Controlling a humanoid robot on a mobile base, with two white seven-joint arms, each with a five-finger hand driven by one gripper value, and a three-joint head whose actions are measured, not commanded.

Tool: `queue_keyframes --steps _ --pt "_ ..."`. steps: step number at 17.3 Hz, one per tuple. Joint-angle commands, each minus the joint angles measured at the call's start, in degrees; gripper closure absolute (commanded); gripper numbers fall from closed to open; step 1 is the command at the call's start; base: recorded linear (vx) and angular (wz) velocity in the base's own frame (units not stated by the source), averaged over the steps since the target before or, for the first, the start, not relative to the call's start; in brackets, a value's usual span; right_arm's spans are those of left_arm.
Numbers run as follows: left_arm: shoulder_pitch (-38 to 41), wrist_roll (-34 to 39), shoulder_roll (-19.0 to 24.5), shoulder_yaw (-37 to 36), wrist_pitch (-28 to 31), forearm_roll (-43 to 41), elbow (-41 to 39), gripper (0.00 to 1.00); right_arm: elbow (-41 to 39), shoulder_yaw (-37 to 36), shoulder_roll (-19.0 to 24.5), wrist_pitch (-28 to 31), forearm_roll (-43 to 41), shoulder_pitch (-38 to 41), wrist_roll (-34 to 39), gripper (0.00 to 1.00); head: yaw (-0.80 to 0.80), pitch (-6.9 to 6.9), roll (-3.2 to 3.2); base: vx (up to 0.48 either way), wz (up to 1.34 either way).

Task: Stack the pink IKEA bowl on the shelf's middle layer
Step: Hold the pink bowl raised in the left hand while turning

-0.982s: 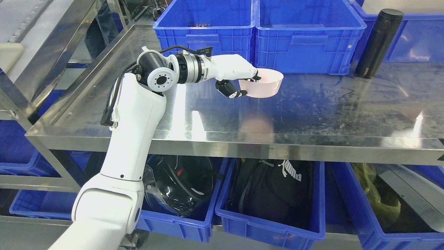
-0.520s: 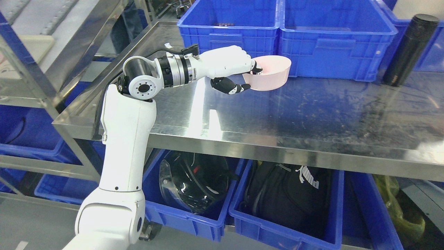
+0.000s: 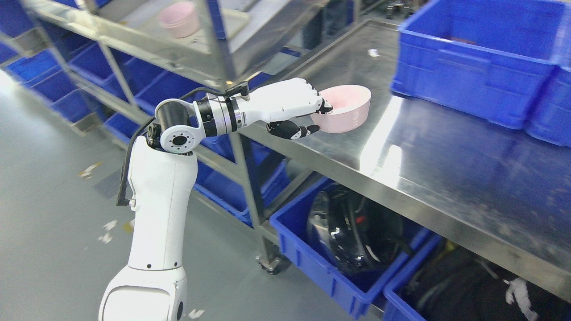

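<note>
A pink bowl (image 3: pixel 345 108) is held just above the steel table top (image 3: pixel 446 160), near its left edge. My left hand (image 3: pixel 312 118) is shut on the bowl's near rim, with fingers over the rim and thumb under it. A second pink bowl (image 3: pixel 179 19) stands on a steel shelf (image 3: pixel 178 49) of the rack at the upper left. The right arm is out of the picture.
Blue crates (image 3: pixel 473 76) stand at the back of the table. Under it, blue bins hold a black helmet (image 3: pixel 352 232) and a black bag. The rack's steel upright (image 3: pixel 236 147) stands just behind my forearm. More blue bins fill the rack's lower levels; grey floor lies to the left.
The camera has swung left, so the whole picture has shifted right and the rack with the second bowl has come into view. My left hand still holds the pink bowl.
</note>
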Motion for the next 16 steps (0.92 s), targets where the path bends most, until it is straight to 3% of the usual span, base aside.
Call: queue_keyframes --steps 1,10,16 --pt "1.48 0.01 0.72 2.15 -0.06 0.22 -2.99 1.00 -1.00 0.00 -1.00 -0.03 0.00 0.27 0.10 0.00 0.00 0.00 0.00 0.000 1.35" --pt "1.40 0.27 0.72 1.71 -0.06 0.22 -3.17 1.00 -1.00 0.00 -1.00 -0.03 0.00 0.18 0.10 0.00 0.00 0.03 0.00 0.018 1.30" --pt "1.31 0.27 0.72 1.71 -0.06 0.13 -3.17 1.00 -1.00 0.00 -1.00 -0.03 0.00 0.18 0.10 0.00 0.00 0.03 0.00 0.098 0.63"
